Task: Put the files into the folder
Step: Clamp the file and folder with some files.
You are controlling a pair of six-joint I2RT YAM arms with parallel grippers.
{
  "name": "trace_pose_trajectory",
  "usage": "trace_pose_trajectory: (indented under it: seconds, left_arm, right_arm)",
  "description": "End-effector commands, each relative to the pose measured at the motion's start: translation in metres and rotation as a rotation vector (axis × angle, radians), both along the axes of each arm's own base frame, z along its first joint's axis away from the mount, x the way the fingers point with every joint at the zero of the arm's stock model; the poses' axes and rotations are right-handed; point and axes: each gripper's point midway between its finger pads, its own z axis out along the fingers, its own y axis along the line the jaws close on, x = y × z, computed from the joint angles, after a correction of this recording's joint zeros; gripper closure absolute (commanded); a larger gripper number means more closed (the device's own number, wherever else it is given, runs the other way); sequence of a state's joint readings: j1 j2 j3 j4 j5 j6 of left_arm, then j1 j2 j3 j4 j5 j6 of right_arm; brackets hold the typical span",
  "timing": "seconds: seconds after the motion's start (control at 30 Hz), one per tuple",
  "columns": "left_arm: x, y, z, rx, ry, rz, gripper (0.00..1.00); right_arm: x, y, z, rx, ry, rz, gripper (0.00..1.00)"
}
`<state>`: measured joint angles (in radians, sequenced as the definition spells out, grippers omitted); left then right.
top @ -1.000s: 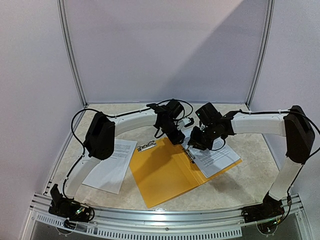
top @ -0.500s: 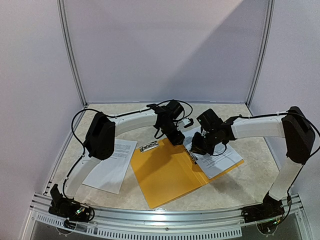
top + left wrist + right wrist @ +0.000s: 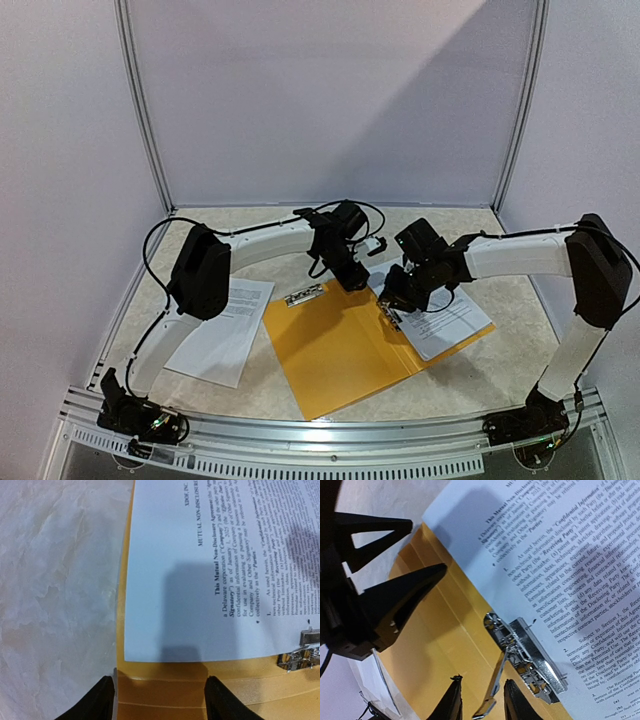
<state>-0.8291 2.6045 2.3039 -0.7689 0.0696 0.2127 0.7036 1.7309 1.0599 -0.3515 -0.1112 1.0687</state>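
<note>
Under my right gripper [image 3: 480, 700] sits the shiny metal spring clip [image 3: 525, 662] on the inner spine of the flat orange-yellow plastic folder [image 3: 330, 345], and its thin lever [image 3: 492, 690] now stands up between the two black fingertips, which I see slightly apart on either side of it; whether they actually press it I cannot tell. Over the last second this arm has slid a little toward the folder's right half, and the white printed sheet [image 3: 440, 320] lying there has shifted with it, its near edge now tucked against the clip body. My reading is that the clip is being closed on this page, whose edge is already under it, so the task is partway, not finished. Ahead of my left gripper [image 3: 157, 702], whose jaws stand well apart and hold nothing, lies the blank corner of that same sheet, with the folder's edge directly between the fingertips and pale marbled worktop [image 3: 55, 580] off to the left. A second printed white sheet [image 3: 220, 330] rests well to the left of both grippers, outside the folder, partly under the left arm's black elbow, so it is yet to be brought in. Closeness does not hinder me: the left gripper's fingers [image 3: 395, 605] are clear of the clip, leaving the right room to swing the lever.
</note>
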Motion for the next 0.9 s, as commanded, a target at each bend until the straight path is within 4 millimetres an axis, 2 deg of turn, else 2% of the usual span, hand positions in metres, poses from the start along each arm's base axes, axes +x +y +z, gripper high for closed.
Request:
trace_pose_trajectory:
  seconds: [0.0, 0.13, 0.27, 0.4, 0.6, 0.87]
  left_arm:
    - [-0.013, 0.001, -0.027, 0.043, 0.040, -0.014, 0.36]
    - [-0.013, 0.001, -0.027, 0.042, 0.042, -0.014, 0.36]
    - [-0.015, 0.002, -0.028, 0.047, 0.047, -0.014, 0.37]
    - [-0.016, 0.004, -0.028, 0.051, 0.051, -0.012, 0.37]
    - [-0.017, 0.006, -0.031, 0.061, 0.055, -0.010, 0.38]
    - [-0.019, 0.007, -0.032, 0.060, 0.060, -0.013, 0.39]
  right_arm:
    - [0.007, -0.002, 0.029, 0.014, -0.050, -0.009, 0.68]
    - [0.006, -0.009, 0.038, 0.012, -0.070, -0.041, 0.67]
    - [0.005, -0.014, 0.037, 0.008, -0.067, -0.066, 0.76]
    - [0.003, -0.013, 0.027, -0.006, -0.041, -0.058, 0.82]
    - [0.003, -0.019, 0.018, -0.037, -0.023, -0.068, 0.86]
    - [0.000, -0.031, 0.023, -0.077, -0.025, -0.093, 0.87]
